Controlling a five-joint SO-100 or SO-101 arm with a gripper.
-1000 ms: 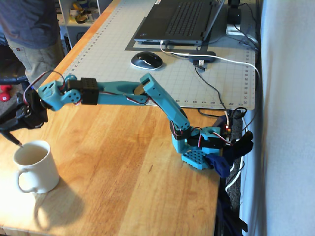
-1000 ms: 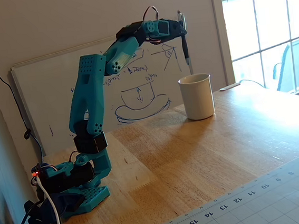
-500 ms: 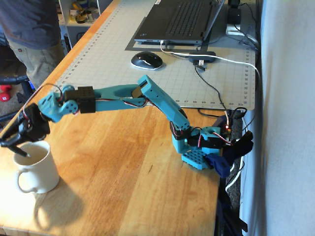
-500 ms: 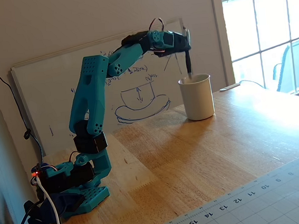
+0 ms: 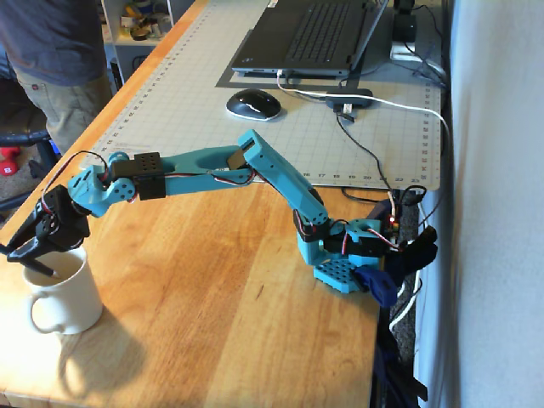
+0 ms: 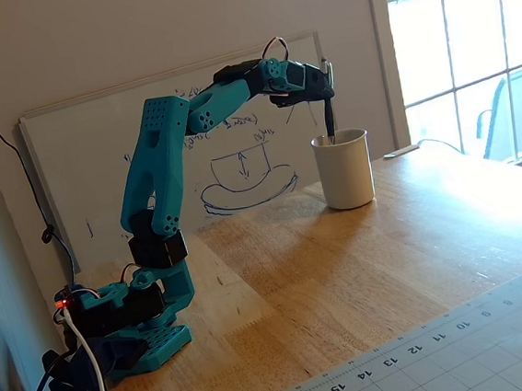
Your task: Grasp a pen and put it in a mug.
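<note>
The cream-white mug [image 5: 66, 297] stands near the table's front left corner in a fixed view, and it also shows by the wall in another fixed view [image 6: 344, 171]. My gripper [image 5: 23, 252] hovers just above the mug's rim, seen too in the side-on fixed view [image 6: 327, 89]. It is shut on the dark pen [image 6: 328, 118], which hangs nearly upright. The pen's lower end [image 5: 40, 269] dips inside the mug's mouth, and that end is hidden by the mug wall.
A grey cutting mat [image 5: 280, 136] holds a laptop [image 5: 314, 34] and a black mouse [image 5: 252, 104] behind the arm. Cables run to the arm's base [image 5: 348, 263] at the table's right edge. A whiteboard [image 6: 101, 165] leans on the wall. A person [image 5: 51, 59] stands at far left.
</note>
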